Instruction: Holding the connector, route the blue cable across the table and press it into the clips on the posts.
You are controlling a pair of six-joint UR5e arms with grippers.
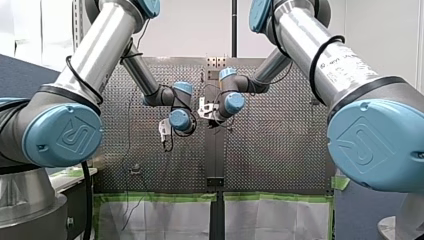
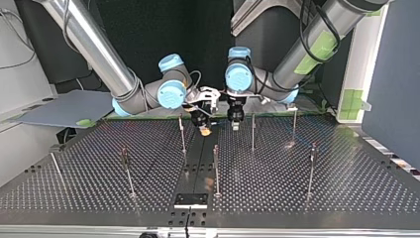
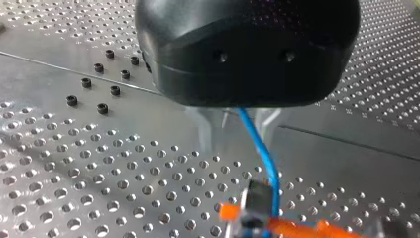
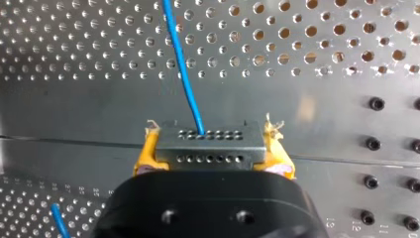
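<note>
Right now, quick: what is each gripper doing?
Left gripper: cannot be told; the cable runs from under it.
Right gripper: closed on the connector.

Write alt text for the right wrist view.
My right gripper clamps a grey connector between its yellow pads. A blue cable leaves the connector's holed face and runs away ahead of the gripper over the perforated table.
</note>
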